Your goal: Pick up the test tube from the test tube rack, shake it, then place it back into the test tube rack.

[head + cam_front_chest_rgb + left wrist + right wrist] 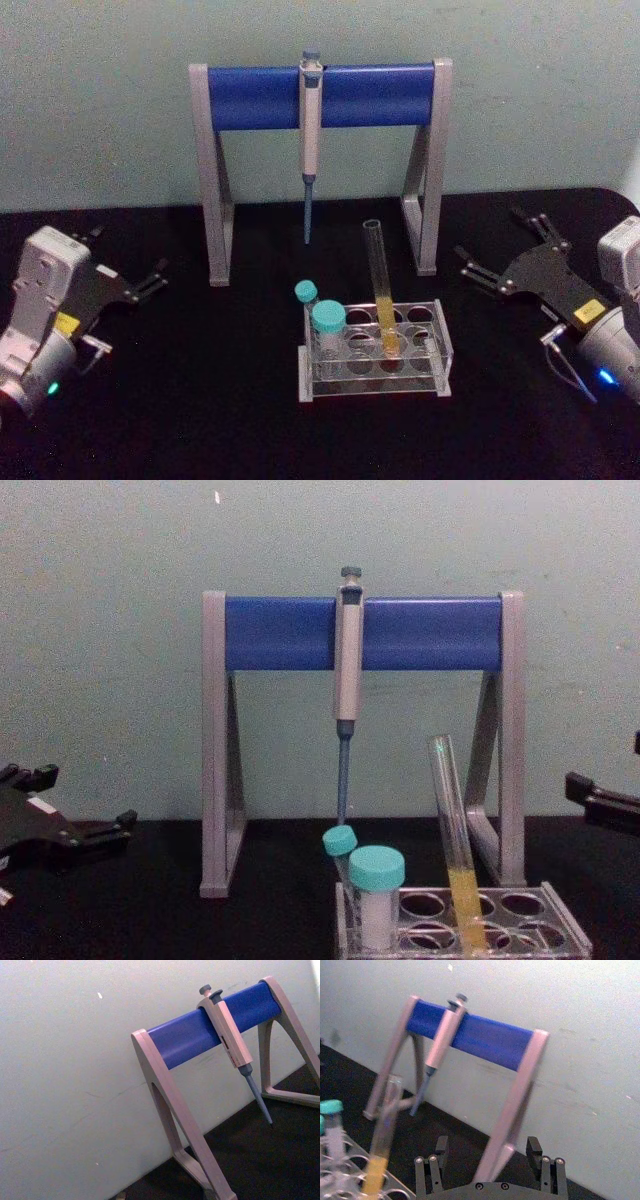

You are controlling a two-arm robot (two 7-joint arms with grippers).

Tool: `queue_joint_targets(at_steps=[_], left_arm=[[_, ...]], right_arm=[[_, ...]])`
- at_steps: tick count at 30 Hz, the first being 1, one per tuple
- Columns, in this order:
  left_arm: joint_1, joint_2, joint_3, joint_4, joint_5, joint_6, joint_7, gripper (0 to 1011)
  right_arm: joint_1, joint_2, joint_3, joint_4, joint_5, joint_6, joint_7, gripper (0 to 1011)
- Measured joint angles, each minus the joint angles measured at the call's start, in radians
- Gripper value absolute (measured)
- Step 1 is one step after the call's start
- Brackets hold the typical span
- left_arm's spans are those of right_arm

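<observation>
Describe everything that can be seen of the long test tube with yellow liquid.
The test tube is long, slender, of clear glass, open at the top, with no cap. Yellow-orange liquid fills about its lower third. It stands in a hole of the test tube rack, leaning a little, its top toward the robot's left, right of two teal-capped tubes. Only the rack touches it; the left gripper and the right gripper, both open, are far off.

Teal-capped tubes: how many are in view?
2. The front teal-capped tube stands at the left end of the test tube rack; the rear teal-capped tube just behind it. None seems hidden.
</observation>
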Motion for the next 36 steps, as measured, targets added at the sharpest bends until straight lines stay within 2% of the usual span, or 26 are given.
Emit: queue_joint_targets(at_steps=[9,19,25,28,36], left_arm=[[0.000,0.000,0.000,0.000,0.000,0.000,0.000,1001],[0.000,0.000,0.000,0.000,0.000,0.000,0.000,1001],[0.000,0.000,0.000,0.000,0.000,0.000,0.000,1001],[0.000,0.000,0.000,0.000,0.000,0.000,0.000,1001],[0.000,0.000,0.000,0.000,0.000,0.000,0.000,1001]], right_arm=[[0.010,-0.014,-0.006,-0.009,0.055,-0.031,0.139,1000],[0.043,-0.049,-0.026,0.020,0.098,-0.020,0.253,1000],[0.070,-0.075,-0.036,0.042,0.120,0.021,0.310,1000],[0.091,-0.092,-0.038,0.059,0.134,0.059,0.335,1000],[0.133,-0.122,-0.043,0.088,0.138,0.135,0.354,1000]])
